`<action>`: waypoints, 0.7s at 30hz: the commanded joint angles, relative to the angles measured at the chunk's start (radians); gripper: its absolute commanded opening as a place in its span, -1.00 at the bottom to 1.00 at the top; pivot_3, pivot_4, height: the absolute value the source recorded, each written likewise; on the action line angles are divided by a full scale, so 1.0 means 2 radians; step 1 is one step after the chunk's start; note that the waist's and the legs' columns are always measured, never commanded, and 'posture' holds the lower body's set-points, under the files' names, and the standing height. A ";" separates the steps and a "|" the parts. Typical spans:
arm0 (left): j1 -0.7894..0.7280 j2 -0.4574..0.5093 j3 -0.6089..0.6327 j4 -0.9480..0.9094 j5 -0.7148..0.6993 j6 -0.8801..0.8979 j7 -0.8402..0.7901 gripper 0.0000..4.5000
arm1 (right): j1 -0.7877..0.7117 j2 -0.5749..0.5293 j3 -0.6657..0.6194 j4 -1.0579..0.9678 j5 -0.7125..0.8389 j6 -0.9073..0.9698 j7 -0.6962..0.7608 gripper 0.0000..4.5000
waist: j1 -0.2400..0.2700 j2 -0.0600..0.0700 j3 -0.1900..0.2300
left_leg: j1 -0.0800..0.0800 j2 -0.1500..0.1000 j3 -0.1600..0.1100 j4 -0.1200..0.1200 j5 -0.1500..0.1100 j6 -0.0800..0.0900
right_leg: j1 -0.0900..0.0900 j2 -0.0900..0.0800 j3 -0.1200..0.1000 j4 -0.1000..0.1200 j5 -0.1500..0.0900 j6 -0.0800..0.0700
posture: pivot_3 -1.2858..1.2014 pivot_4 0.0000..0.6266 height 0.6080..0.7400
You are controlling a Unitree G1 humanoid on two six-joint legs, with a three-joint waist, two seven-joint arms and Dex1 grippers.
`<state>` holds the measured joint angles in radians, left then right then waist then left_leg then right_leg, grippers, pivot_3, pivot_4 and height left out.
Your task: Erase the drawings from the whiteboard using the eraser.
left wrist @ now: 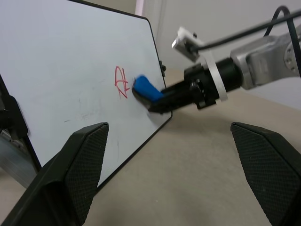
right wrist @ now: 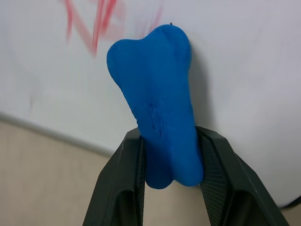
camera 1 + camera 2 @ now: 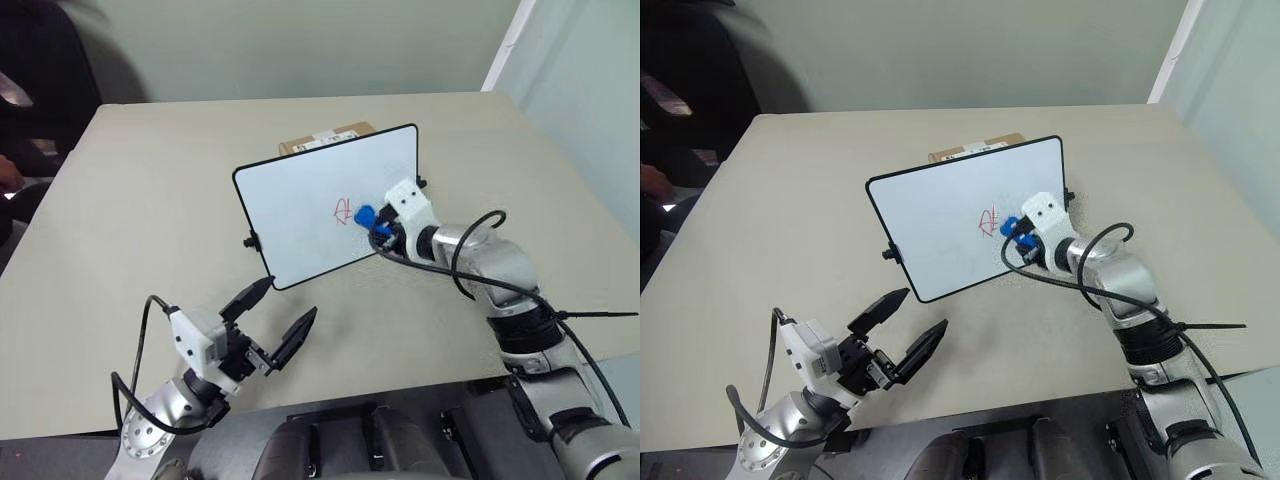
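Left pincer [image 3: 268,322] hangs over the near edge of the worktop [image 3: 120,220], fingers spread wide, nothing in it. Right pincer [image 2: 169,155] is clamped on the eraser [image 3: 364,215], its tip against the whiteboard [image 3: 300,205], just right of the drawings [image 3: 343,211]. Whiteboard stands tilted mid-worktop; a cardboard box [image 3: 325,138] sits behind it.

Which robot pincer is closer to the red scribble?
The right. The right pincer holds the blue eraser against the whiteboard beside the red scribble; the left pincer hovers open over the table in front of the board.
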<state>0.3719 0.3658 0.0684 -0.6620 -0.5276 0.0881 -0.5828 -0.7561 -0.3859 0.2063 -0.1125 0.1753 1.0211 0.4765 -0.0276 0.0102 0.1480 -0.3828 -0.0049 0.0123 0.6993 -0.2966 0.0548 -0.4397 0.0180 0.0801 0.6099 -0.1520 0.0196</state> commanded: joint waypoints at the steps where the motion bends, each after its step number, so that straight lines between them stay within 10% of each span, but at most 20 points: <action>1: -0.003 0.002 0.003 -0.018 -0.005 -0.005 0.001 1.00 | -0.018 0.004 -0.023 -0.010 0.000 -0.006 -0.012 -0.30 | 0.000 0.000 0.000 | 0.000 0.000 0.000 0.000 0.000 0.000 | 0.000 0.000 0.000 0.000 0.000 0.000 | 0.03 -0.52 1.00; 21: -0.010 -0.006 -0.009 -0.011 0.007 -0.009 0.003 1.00 | -0.032 0.001 -0.007 -0.011 -0.001 0.022 -0.006 -0.30 | 0.000 0.000 0.000 | 0.000 0.000 0.000 0.000 0.000 0.000 | 0.000 0.000 0.000 0.000 0.000 0.000 | 0.03 -0.52 1.00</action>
<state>0.3542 0.3570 0.0572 -0.6617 -0.5176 0.0881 -0.5794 -0.7785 -0.3892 0.2461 -0.1171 0.1741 1.0951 0.4853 -0.0275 0.0103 0.1481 -0.3828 -0.0049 0.0124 0.6993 -0.2967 0.0548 -0.4399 0.0180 0.0801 0.6101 -0.1523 0.0196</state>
